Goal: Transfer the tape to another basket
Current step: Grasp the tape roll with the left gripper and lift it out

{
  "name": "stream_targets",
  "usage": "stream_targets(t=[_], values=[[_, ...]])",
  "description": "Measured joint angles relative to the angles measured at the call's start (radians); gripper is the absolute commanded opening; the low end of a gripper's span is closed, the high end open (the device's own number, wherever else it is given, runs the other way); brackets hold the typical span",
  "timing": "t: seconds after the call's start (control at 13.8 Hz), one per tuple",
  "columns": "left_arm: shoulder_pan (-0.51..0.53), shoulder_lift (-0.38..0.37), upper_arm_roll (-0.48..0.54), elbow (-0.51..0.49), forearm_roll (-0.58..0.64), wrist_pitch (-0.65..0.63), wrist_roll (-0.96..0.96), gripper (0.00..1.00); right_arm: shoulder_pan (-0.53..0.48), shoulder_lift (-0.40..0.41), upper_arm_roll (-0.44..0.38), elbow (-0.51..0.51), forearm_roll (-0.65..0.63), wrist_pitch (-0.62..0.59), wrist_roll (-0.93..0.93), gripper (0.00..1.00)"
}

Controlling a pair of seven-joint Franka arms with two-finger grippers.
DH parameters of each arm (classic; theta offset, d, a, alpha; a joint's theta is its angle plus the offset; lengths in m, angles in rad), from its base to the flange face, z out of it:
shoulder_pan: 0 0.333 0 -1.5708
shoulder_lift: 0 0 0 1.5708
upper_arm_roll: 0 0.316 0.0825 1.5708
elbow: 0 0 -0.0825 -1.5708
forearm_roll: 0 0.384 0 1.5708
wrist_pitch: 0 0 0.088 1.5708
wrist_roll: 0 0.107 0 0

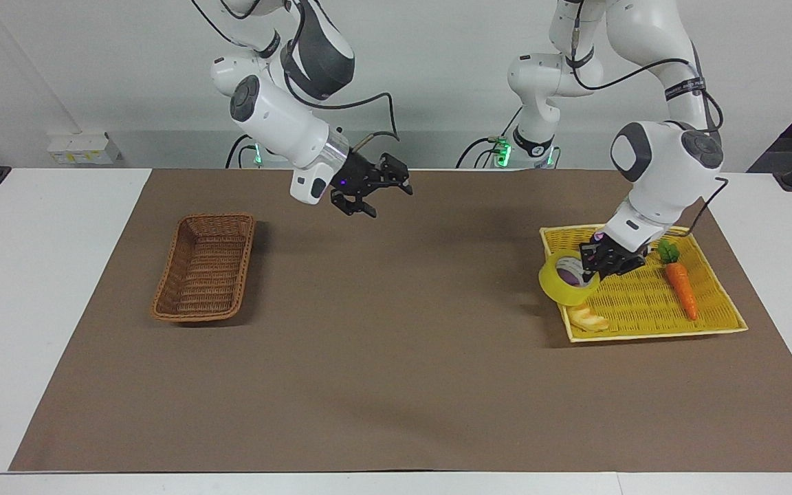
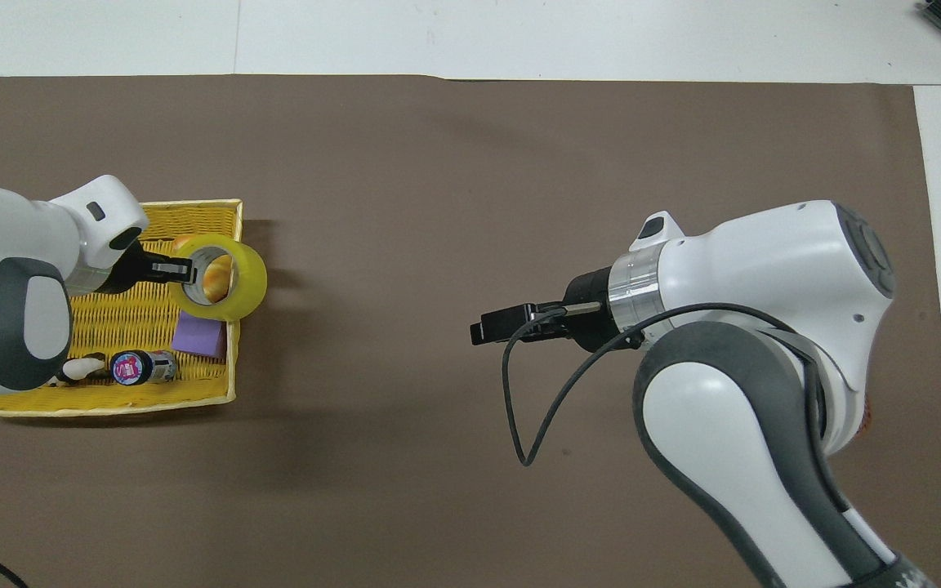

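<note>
A robotics lab: two arms behind a paper-covered table [image 1: 396,385], bare wall.

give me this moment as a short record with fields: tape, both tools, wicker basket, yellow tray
tape: yellow roll, lifted over the yellow tray's edge toward the table's middle
left tool: shut on the roll's wall
right tool: open, waiting in the air over the mat
wicker basket: at the right arm's end, nothing in it
yellow tray: holds carrot, bread
</note>
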Motion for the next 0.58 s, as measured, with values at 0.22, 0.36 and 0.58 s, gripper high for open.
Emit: stream_targets(t=[0.22, 0.36, 0.58], values=[[-0.060, 0.000, 0.000, -0.011, -0.155, 0.006, -0.001, 0.00, 0.000, 0.000, 0.000, 0.000, 0.000, 0.000, 0.001, 1.00], [-0.092, 0.000, -0.001, -0.013, -0.246, 0.020, -0.001, 0.00, 0.002, 0.000, 0.000, -0.008, 0.000, 0.003, 0.001, 1.00], [-0.171, -0.002, -0.001, -0.026, -0.351, 0.041, -0.003, 0.00, 0.032, 0.003, 0.002, -0.037, 0.027, 0.064, 0.002, 1.00]])
